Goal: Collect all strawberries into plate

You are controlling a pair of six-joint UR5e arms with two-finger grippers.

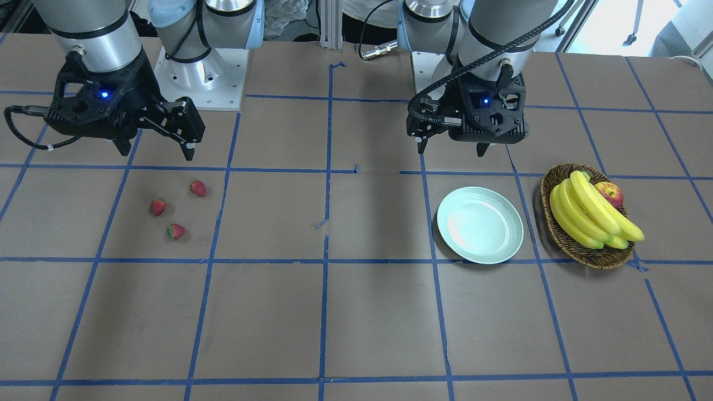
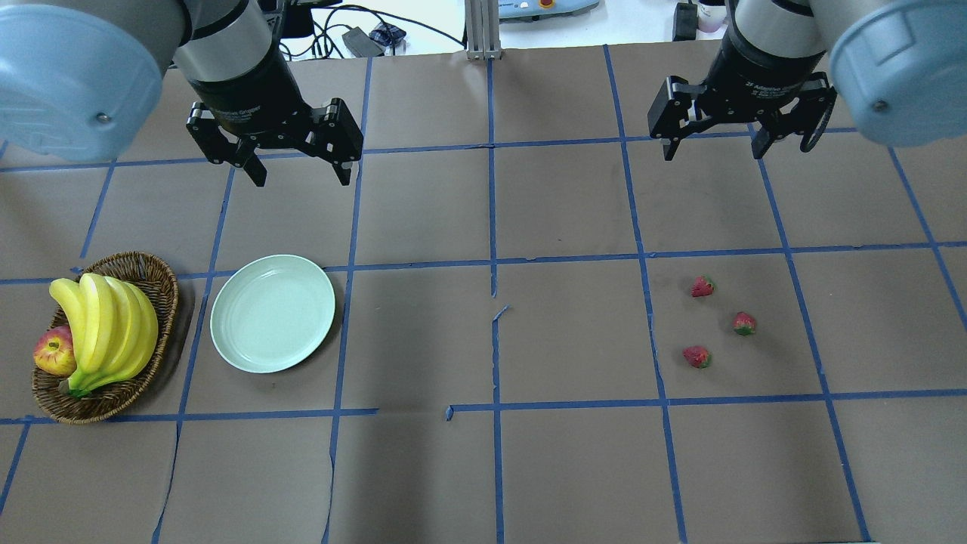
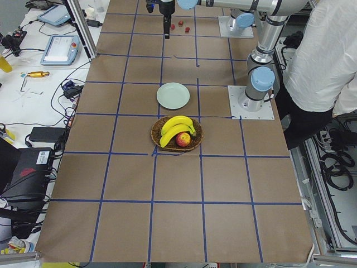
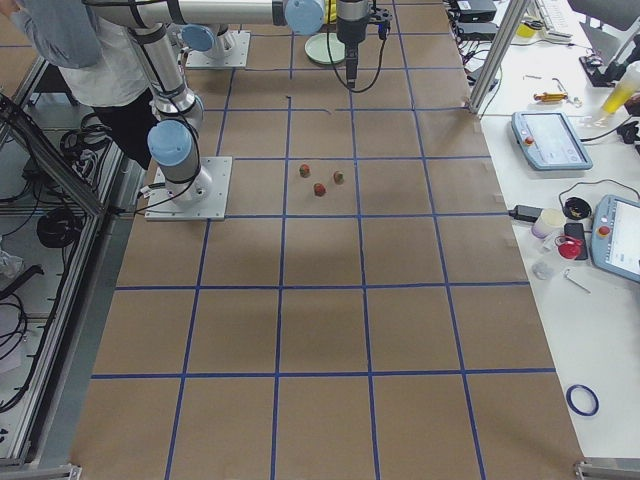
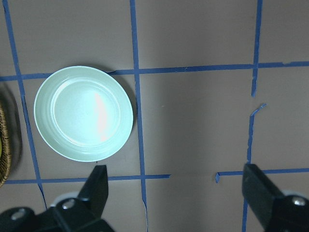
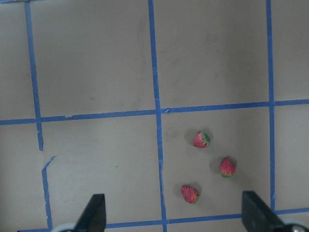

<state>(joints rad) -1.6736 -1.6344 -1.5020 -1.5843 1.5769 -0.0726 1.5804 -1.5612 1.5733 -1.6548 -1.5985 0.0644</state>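
Observation:
Three small red strawberries [image 2: 702, 286] [image 2: 744, 323] [image 2: 696, 357] lie loose on the brown table on my right side; they also show in the front view [image 1: 198, 188] [image 1: 158, 206] [image 1: 175, 231] and the right wrist view [image 6: 200, 139]. The pale mint plate [image 2: 273, 313] is empty on my left side, also seen in the left wrist view [image 5: 83, 113]. My left gripper [image 2: 302, 180] is open and empty, above the table behind the plate. My right gripper [image 2: 712, 155] is open and empty, above the table behind the strawberries.
A brown wicker basket [image 2: 172, 302] with a bunch of bananas [image 2: 106, 325] and a red-yellow apple [image 2: 53, 351] stands left of the plate. Blue tape lines grid the table. A person in white [image 3: 318, 61] stands beside the robot's bases.

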